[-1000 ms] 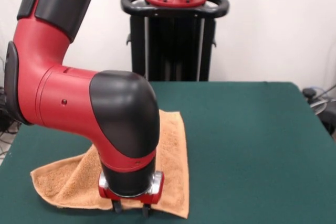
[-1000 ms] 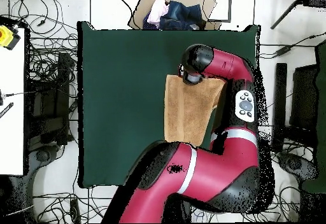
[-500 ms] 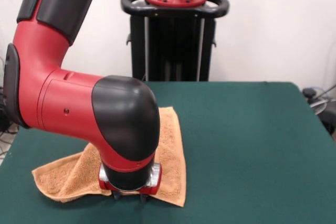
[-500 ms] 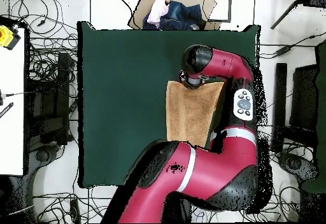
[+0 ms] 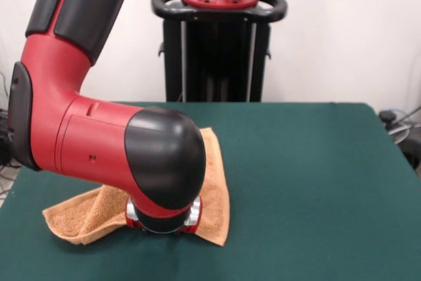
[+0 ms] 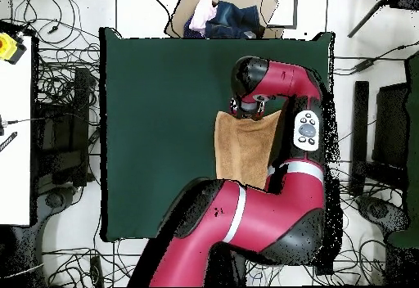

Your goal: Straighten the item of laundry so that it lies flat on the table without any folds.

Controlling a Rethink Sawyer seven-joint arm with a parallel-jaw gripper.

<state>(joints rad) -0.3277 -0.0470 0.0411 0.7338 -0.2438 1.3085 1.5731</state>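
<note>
The item of laundry (image 5: 214,189) is an orange-tan towel on the left part of the green table (image 5: 316,182). Its left side (image 5: 72,218) is rumpled into a raised fold. My gripper (image 5: 163,226) is down on the towel near its front edge, under the arm's black elbow, so the gripper's state does not show. From above, the towel (image 6: 241,150) lies right of the table's middle (image 6: 155,121). There my gripper (image 6: 245,110) is at the towel's edge farthest from the robot base, and the arm covers the towel's right side.
A cardboard box of clothes (image 6: 221,15) sits beyond the table's far edge in the overhead view. Cables cover the floor on both sides. A white bench (image 6: 16,129) with a yellow object (image 6: 8,47) stands at the left.
The gripper has moved back toward the robot base, at the same height. The towel's front edge has come back with it, so the towel looks shorter.
</note>
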